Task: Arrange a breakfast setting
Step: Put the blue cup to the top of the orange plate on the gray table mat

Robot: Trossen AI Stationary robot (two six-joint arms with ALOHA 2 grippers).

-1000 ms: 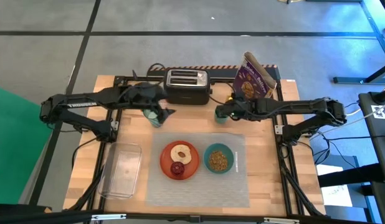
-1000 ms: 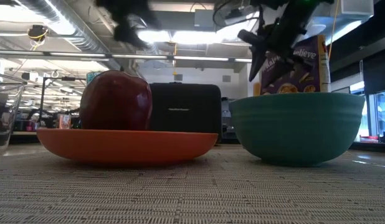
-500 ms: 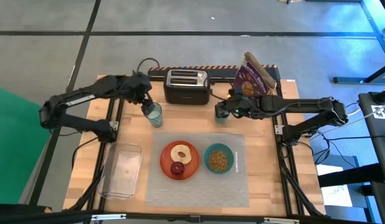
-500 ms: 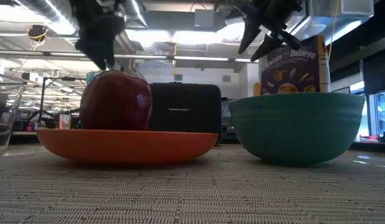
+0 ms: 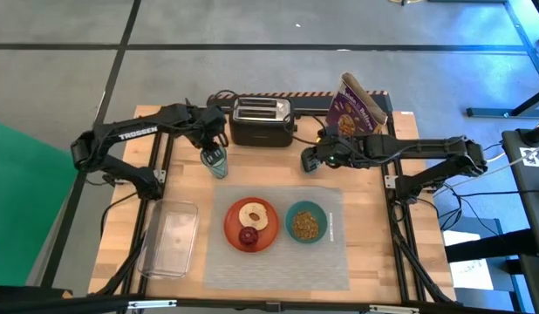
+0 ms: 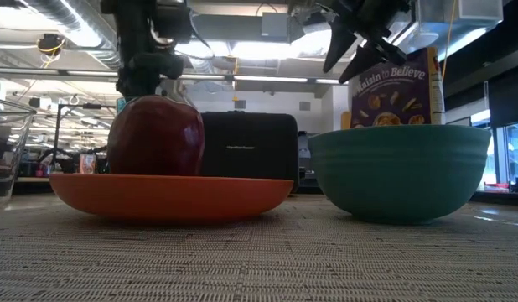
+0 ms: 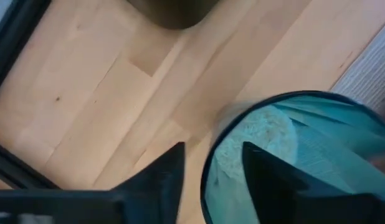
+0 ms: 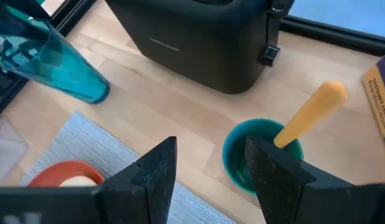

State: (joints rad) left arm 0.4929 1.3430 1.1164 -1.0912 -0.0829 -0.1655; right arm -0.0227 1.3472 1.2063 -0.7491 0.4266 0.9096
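On the grey placemat (image 5: 335,262) stand the orange plate (image 5: 231,223), bearing the bagel half (image 5: 255,215) and dark red fruit (image 5: 249,235), and the teal bowl (image 5: 290,218). The bluish tumbler (image 5: 216,163) stands upright on the wood, left of the mat's far edge. My left gripper (image 7: 211,180) points down over it, open, one finger inside the rim (image 7: 208,168) and one outside, with gaps showing. The orange-handled spoon (image 8: 311,115) leans in a small teal cup (image 8: 239,162). My right gripper (image 8: 208,180) hangs open above that cup.
The black toaster (image 5: 262,120) stands at the far edge between the two arms, with the purple cereal box (image 5: 358,109) to its right. A clear plastic tub (image 5: 169,237) sits at the near left. Bare wood lies between the tumbler and the small cup.
My left gripper has swung in above the tumbler and come down over its rim. My right gripper has risen a little over the small cup and tipped. The tumbler, cup and spoon have stayed in place.
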